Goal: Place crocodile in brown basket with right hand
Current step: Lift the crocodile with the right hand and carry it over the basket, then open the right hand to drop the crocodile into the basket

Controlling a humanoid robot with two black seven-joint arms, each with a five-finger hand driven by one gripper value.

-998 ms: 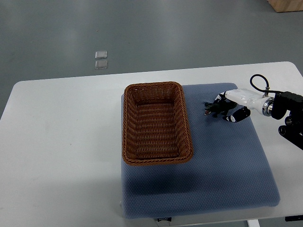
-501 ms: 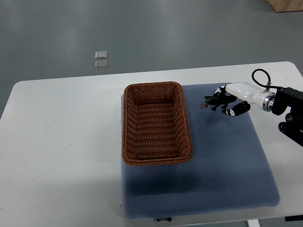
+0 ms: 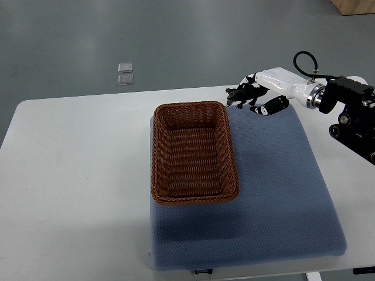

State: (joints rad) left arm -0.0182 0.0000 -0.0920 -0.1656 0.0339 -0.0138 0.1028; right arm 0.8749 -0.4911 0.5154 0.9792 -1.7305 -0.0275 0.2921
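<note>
A small dark crocodile [image 3: 240,96] hangs in the air, held by my right hand [image 3: 258,93], whose white and black fingers are shut on its rear half. Its snout points left toward the basket. The hand sits above the far right corner of the brown wicker basket [image 3: 225,149], a little to the right of its rim. The basket stands empty on the blue mat [image 3: 275,193]. My right arm [image 3: 328,99] enters from the right edge. No left arm shows.
The blue mat lies on a white table [image 3: 76,175]. Two small clear squares [image 3: 125,74] lie on the grey floor beyond the table. A wooden box corner [image 3: 354,6] shows at the top right.
My right hand has lifted the crocodile off the mat and carried it up and to the left, toward the basket's far right corner.
</note>
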